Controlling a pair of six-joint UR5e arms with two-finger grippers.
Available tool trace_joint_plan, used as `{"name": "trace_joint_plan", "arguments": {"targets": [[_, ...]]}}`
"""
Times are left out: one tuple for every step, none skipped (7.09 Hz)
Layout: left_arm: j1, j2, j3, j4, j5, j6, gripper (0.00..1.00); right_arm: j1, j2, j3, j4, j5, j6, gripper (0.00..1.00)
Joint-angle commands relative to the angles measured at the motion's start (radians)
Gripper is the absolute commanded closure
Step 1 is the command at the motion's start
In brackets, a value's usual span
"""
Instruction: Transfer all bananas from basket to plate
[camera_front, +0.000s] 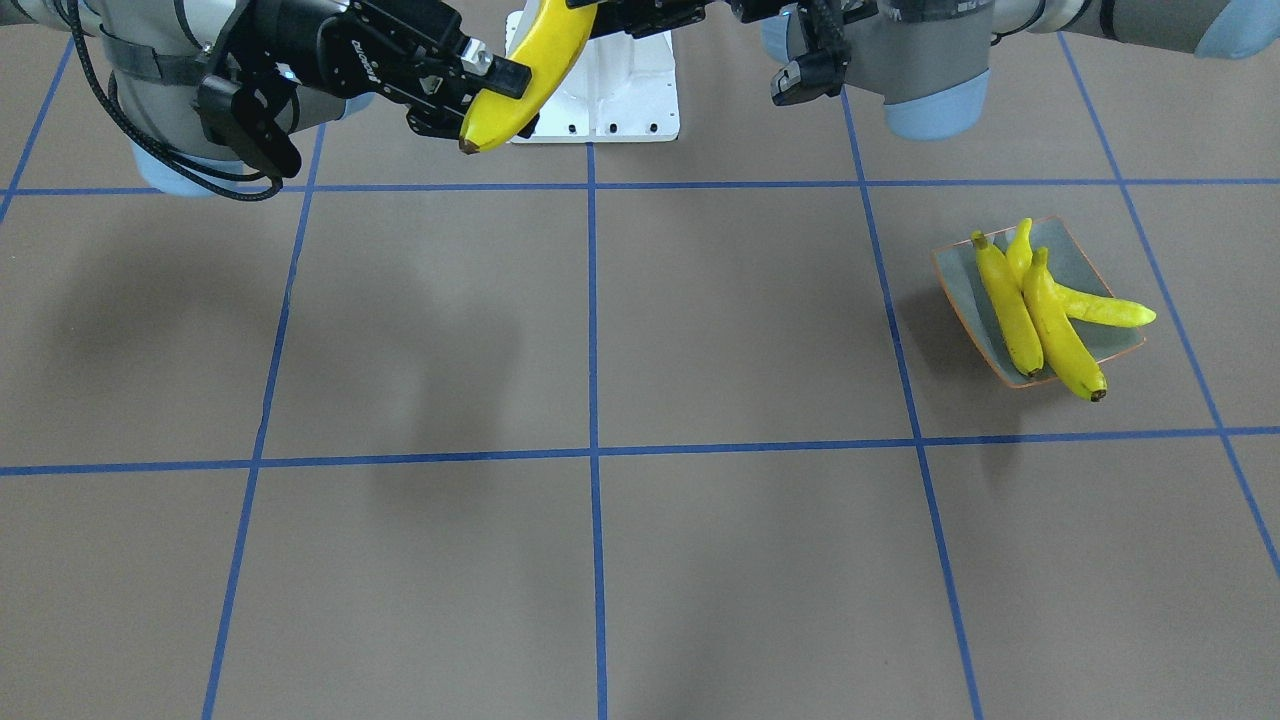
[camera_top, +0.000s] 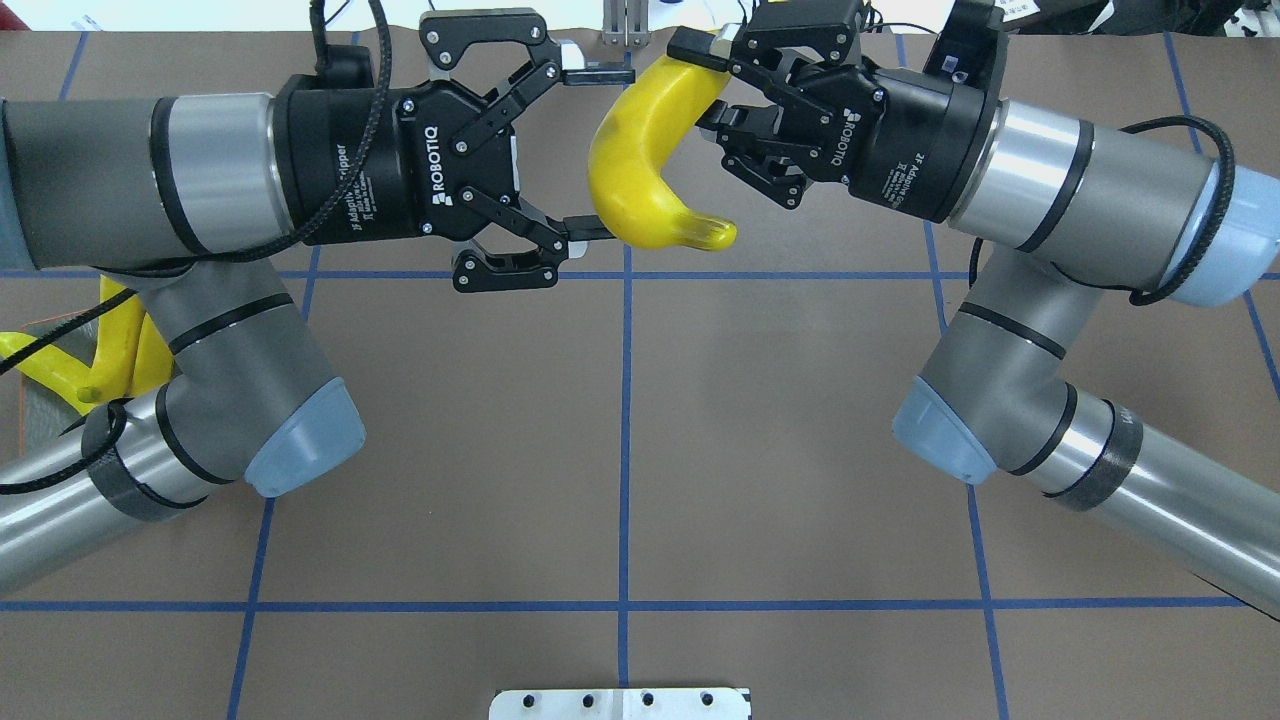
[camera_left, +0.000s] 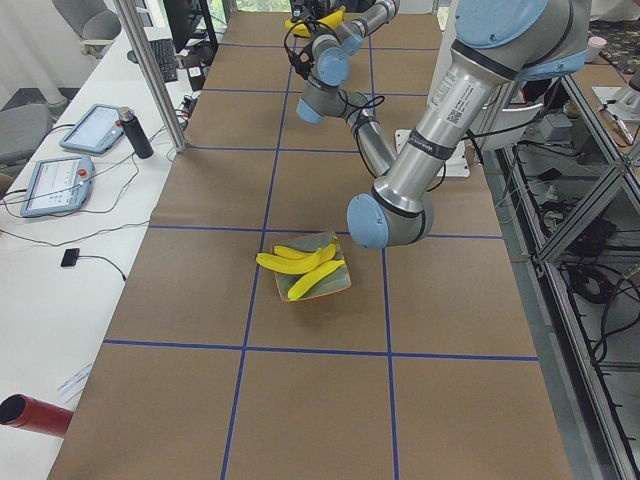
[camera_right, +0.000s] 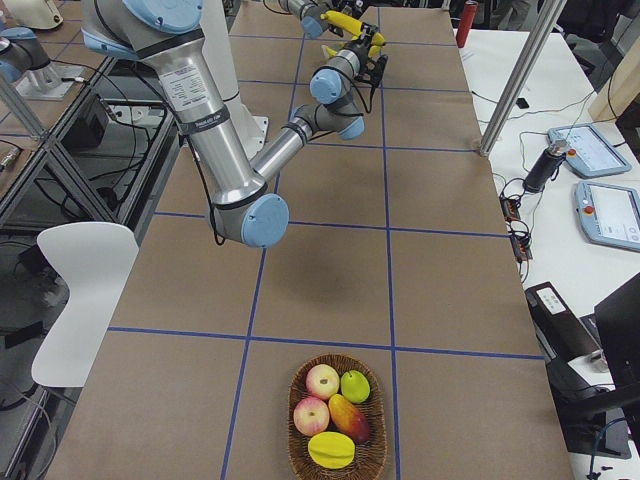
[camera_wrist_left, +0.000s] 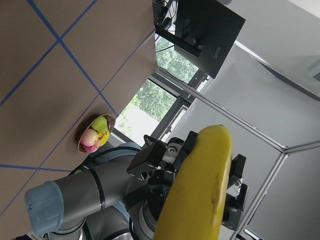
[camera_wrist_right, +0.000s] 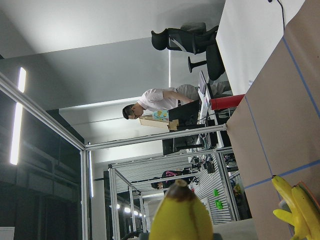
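My right gripper is shut on the far end of one yellow banana and holds it high above the table's middle; it also shows in the front view. My left gripper is open, with its fingers on either side of the banana's curved body and not closed on it. Three bananas lie on the grey-green plate on my left side. The basket at the table's right end holds no banana that I can see.
The basket holds apples, a mango and other round fruit. In the overhead view the left arm hides most of the plate; only banana ends show. The white robot base stands at the table's rear edge. Tablets lie on a side desk.
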Motion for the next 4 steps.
{"name": "trace_joint_plan", "arguments": {"targets": [[0.011,-0.003,0.000,-0.001,0.000,0.000,0.18,-0.004,-0.002,0.000,0.010,-0.001,0.002,1.00],[0.012,-0.003,0.000,-0.001,0.000,0.000,0.27,-0.007,-0.002,0.000,0.010,-0.001,0.000,1.00],[0.014,-0.003,0.000,0.000,0.000,-0.001,0.51,-0.010,-0.002,-0.002,0.010,-0.004,0.000,1.00],[0.014,-0.003,-0.002,0.000,0.000,-0.003,0.81,-0.012,-0.002,-0.006,0.008,-0.004,-0.002,1.00]]}}
